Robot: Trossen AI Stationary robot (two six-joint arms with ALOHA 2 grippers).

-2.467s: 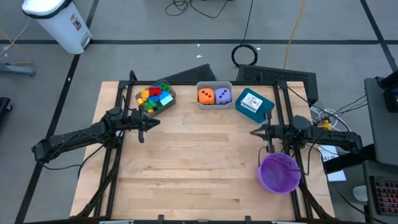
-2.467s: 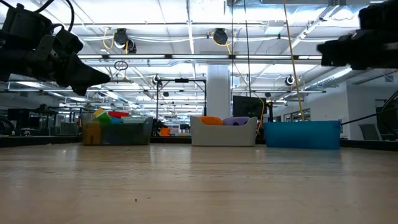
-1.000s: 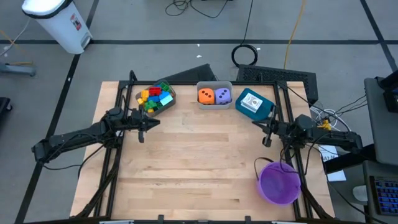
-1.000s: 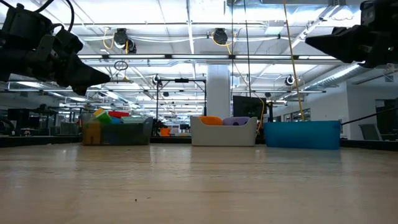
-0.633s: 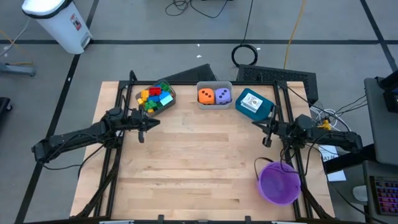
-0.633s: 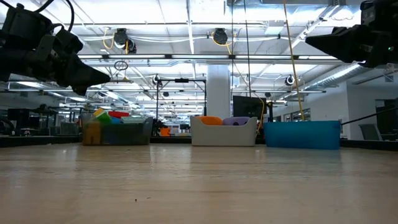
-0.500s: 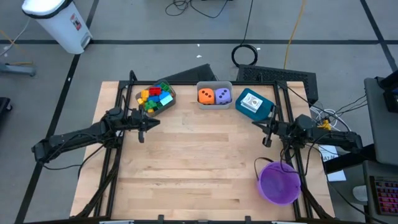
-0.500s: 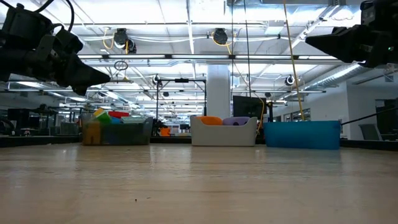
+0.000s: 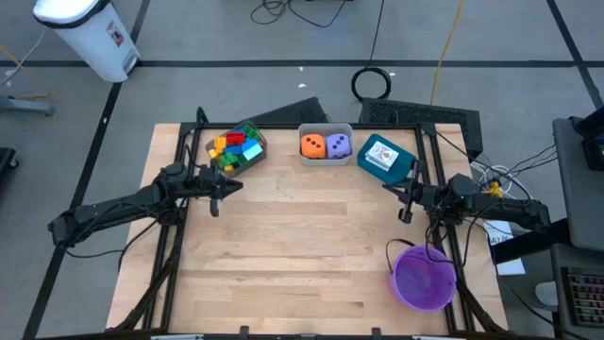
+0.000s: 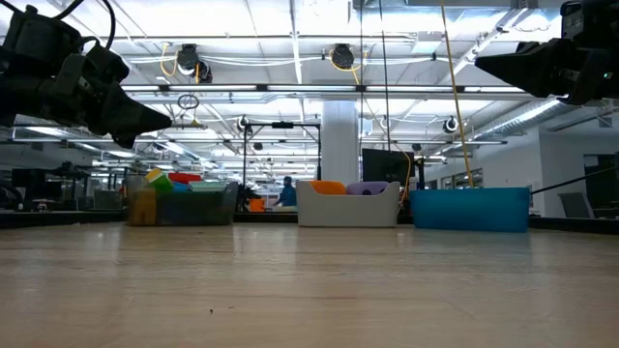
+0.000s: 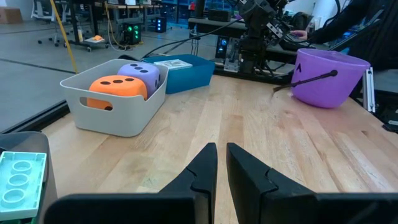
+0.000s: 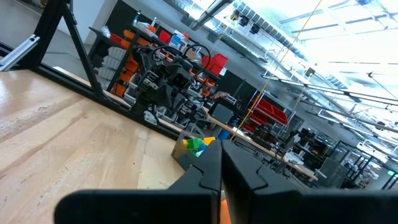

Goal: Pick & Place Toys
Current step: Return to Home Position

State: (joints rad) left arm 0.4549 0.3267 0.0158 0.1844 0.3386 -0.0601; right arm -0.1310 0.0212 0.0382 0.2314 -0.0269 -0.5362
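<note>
Toys: small coloured plastic blocks (image 9: 236, 148) are sitting in the dark far-left bin (image 9: 263, 144), orange and purple dotted dice (image 9: 338, 144) in the grey bin (image 9: 326, 127), white-blue cards (image 9: 379, 154) in the teal bin (image 9: 403, 166).
Left gripper (image 9: 237, 185): hovering near the blocks, slightly open, empty.
Right gripper (image 9: 386, 189): hovering beside the teal bin, closed, empty.

Light comes from overhead and is bright and even across the worktop (image 9: 302, 246). The wood shows no hard glare, and shadows by the arms are soft and faint.

Low view: the ceiling strip lights (image 10: 290, 60) burn out to white. The left hand (image 10: 164, 117) and right hand (image 10: 484, 64) read as near-black silhouettes against them.

Right wrist view: skylight-like glare across the ceiling, with that arm's own fingers unlit.

Left wrist view: a pale sheen lies on the wood near the purple bowl (image 11: 328, 76).
</note>
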